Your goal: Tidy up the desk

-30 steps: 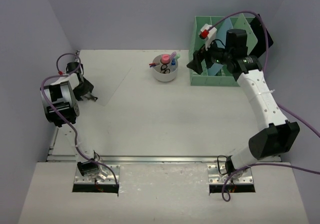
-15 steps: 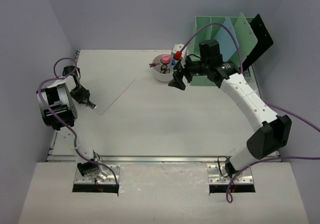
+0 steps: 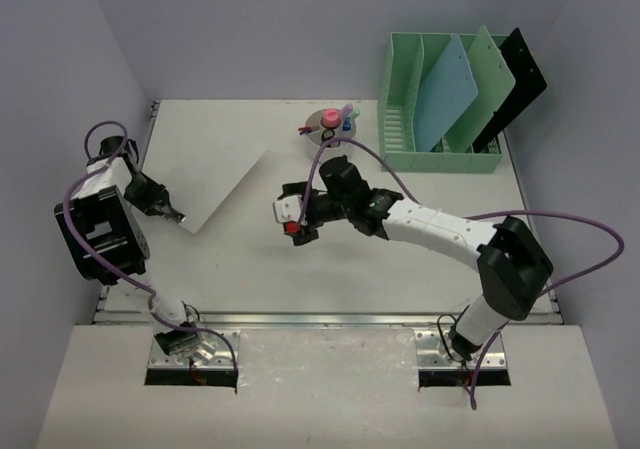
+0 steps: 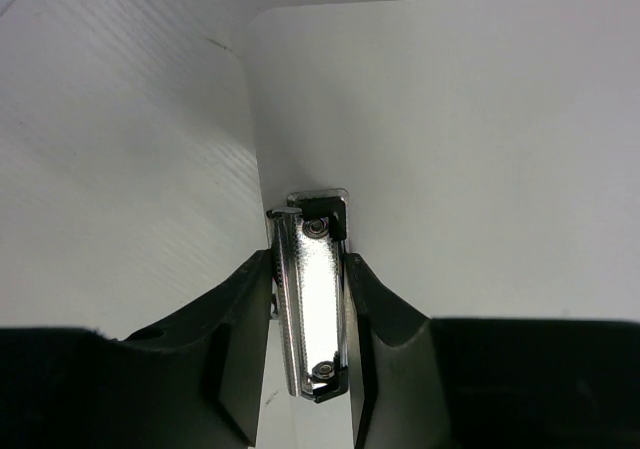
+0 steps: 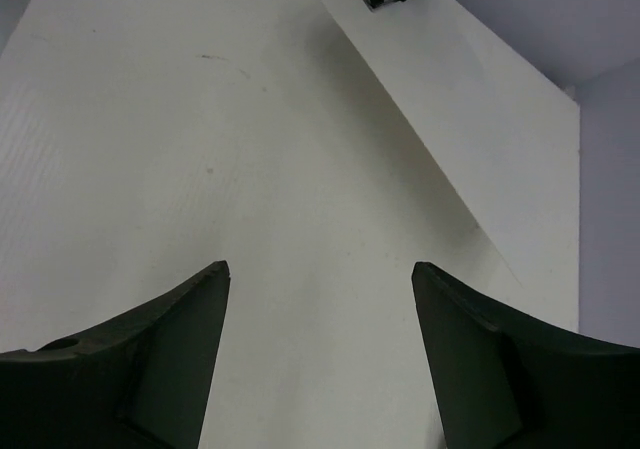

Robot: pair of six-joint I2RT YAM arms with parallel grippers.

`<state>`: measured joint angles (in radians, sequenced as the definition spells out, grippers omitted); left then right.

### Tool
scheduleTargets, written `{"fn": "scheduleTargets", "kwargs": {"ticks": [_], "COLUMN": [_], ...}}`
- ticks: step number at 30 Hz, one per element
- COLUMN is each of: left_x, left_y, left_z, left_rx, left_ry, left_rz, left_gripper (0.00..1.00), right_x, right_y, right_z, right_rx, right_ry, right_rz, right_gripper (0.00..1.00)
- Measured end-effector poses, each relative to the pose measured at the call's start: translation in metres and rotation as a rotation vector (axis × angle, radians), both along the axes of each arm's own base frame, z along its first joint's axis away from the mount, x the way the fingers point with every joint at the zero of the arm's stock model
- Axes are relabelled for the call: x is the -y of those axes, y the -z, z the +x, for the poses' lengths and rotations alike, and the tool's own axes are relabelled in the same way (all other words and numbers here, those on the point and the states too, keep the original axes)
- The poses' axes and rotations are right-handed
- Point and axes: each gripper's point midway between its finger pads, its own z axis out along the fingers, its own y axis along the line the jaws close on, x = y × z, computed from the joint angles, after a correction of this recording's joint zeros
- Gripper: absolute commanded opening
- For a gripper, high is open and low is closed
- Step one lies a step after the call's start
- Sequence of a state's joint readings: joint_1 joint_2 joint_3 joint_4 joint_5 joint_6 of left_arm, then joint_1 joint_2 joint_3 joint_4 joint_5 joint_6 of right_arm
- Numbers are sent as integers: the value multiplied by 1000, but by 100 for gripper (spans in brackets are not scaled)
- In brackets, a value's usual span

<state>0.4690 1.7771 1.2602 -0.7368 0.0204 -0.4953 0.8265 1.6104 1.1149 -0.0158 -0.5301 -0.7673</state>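
1. The desk [image 3: 400, 269] fills the middle of the overhead view. It is off-white, with lavender walls round it and a metal rail along its near edge.
2. Done, as judged: the mint-green file rack [image 3: 398, 99] in the far right corner holds a blue board [image 3: 445, 89], a green board [image 3: 478, 84] and a black board [image 3: 520, 79], all on edge. A white bowl [image 3: 318, 137] just left of the rack holds small items.
3. Left to do, as judged: one white clipboard [image 3: 225, 184] is out on the left half of the desk, well apart from the rack. It appears to be the only loose item to file.
4. The left pincer [image 3: 172, 212] is clamped on the clipboard's metal clip [image 4: 312, 299]. The wrist view shows a finger pressed against each side of the clip.
5. The right pincer [image 3: 295, 219] stands wide and holds nothing. It is over bare desk near the centre, facing the clipboard and not touching it.
6. Hidden or unclear:
   - The right arm covers part of the bowl, and its contents are too small to name.
   - The right wrist view shows a shadow along the clipboard's edge. This suggests one side is raised, but I cannot confirm how much rests on the desk.
   - The boards hide the rack's inner slots, so free space there cannot be told.
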Motion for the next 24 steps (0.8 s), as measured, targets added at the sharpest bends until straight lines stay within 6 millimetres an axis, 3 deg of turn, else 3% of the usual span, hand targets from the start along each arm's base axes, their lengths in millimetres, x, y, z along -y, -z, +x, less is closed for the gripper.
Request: {"fn": "scheduleTargets", "kwargs": {"ticks": [4,8,12,20,24], "left_x": [6,17,30,41,44], "left_y": [2,6,7,2,-1], "left_z": [-8,-16,-25,-25,-25], "left_rx": [-19,-34,-39,-21,-17], "left_ry": [5,27,39,53,57], "left_rz": [-43,-88,-141,-195,-208], "left_gripper": [0,0,0,0,0], "right_x": [-30,-61,-88,-120,-137], "right_y": [17,18,15,60,71], "right_z": [-4,-8,-14,-26,-21], "right_rx": [151,298,448,552,607], "right_ry": [-71,-137,-201,-309,-321], "right_rz": [35,94,163,125,113], "right_gripper": [61,57,56,56,57]}}
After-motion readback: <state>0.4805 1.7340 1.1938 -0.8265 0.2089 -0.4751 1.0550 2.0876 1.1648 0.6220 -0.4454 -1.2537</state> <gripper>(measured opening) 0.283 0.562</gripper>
